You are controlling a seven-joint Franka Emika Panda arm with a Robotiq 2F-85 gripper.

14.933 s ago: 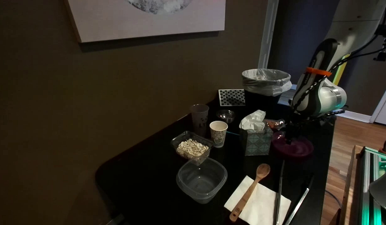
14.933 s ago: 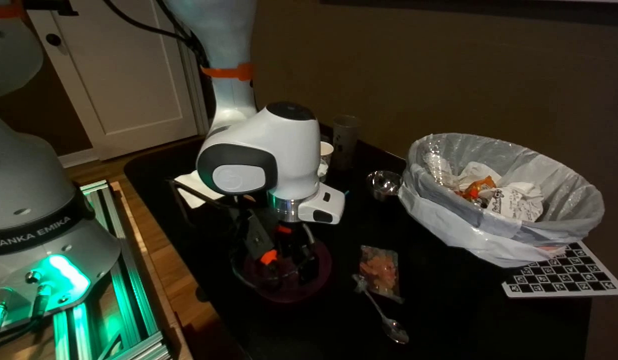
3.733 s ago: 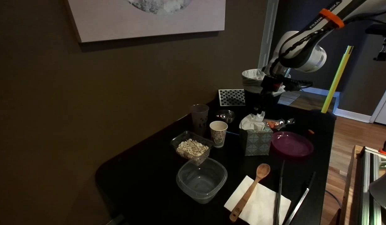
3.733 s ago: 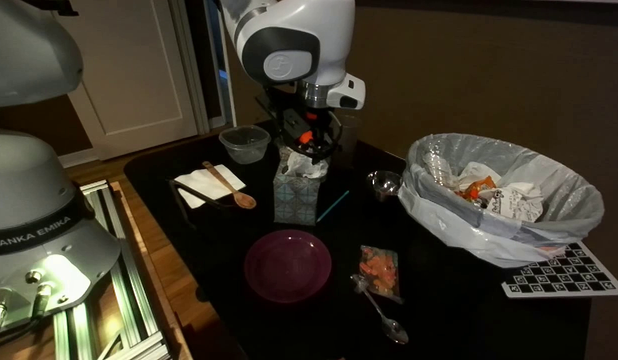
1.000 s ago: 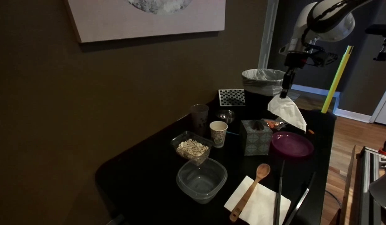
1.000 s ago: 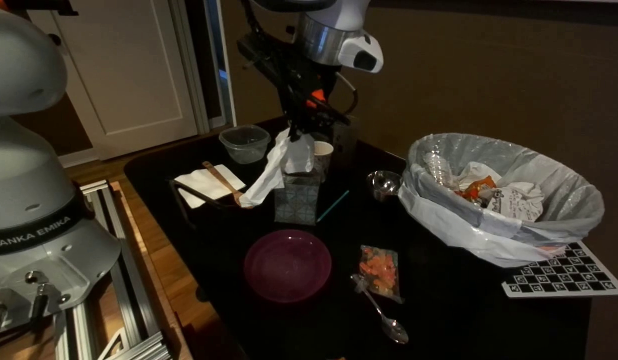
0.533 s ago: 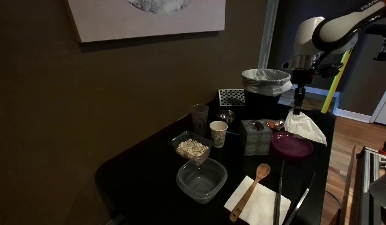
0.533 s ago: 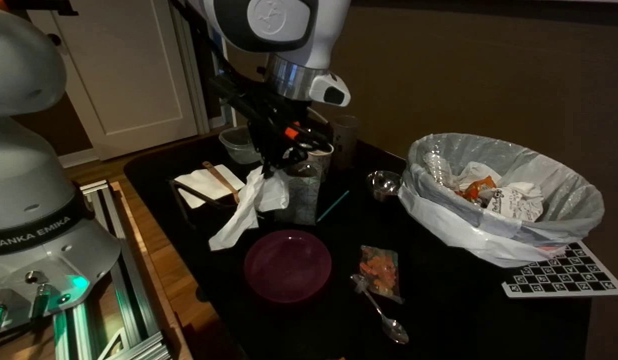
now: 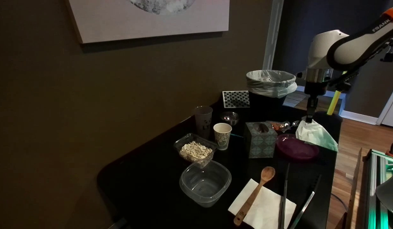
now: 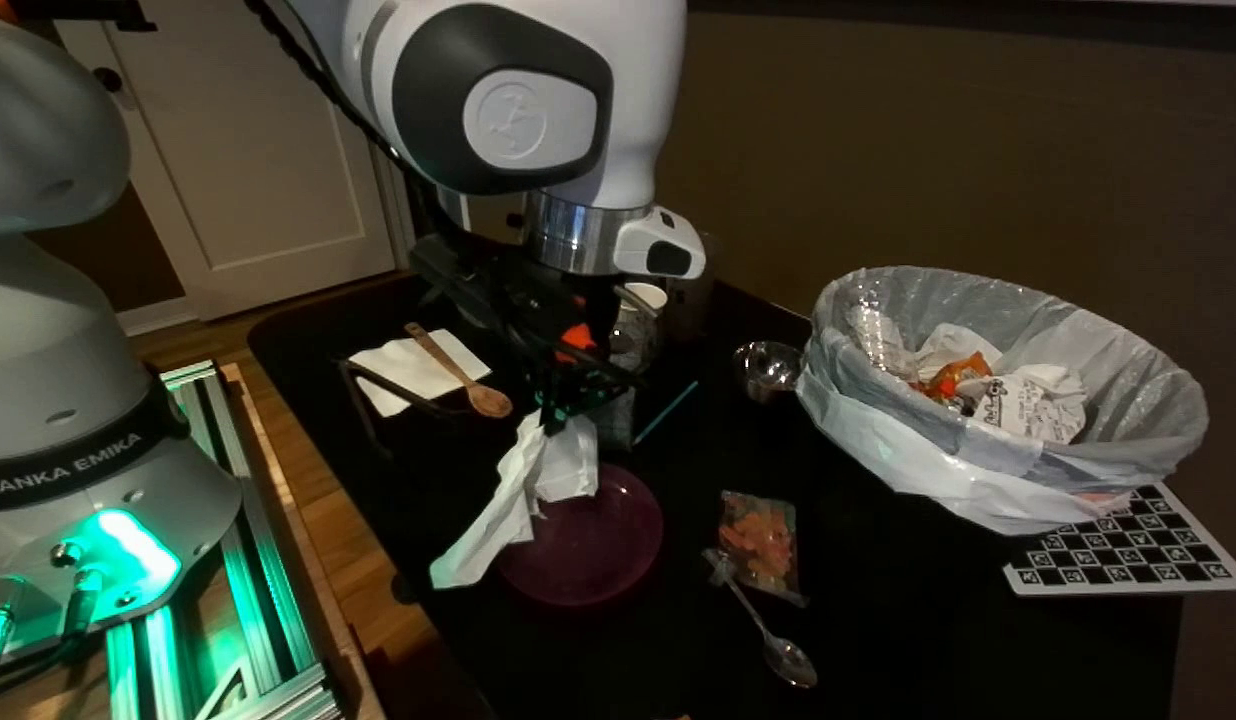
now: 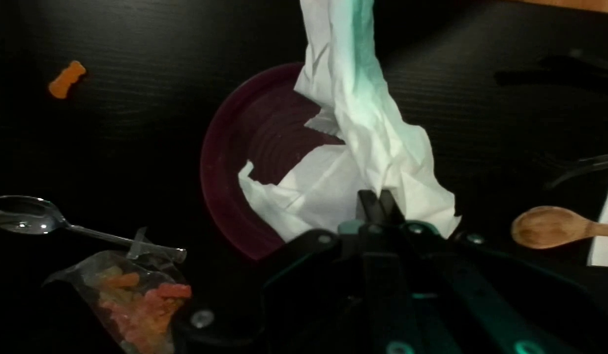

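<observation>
While over plate [image 11: 272, 132] — tissue [image 11: 370, 135] in pincer [image 11: 377, 197]

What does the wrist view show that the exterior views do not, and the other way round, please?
Only the wrist view shows the orange candy whole; at most a sliver shows at the bottom edge of an exterior view.

Only the exterior views show the bin, board, metal bowl, paper cup and tissue box.

All share the gripper pinching the tissue, plus the plate, candy bag, clear spoon, wooden spoon and napkin.
</observation>
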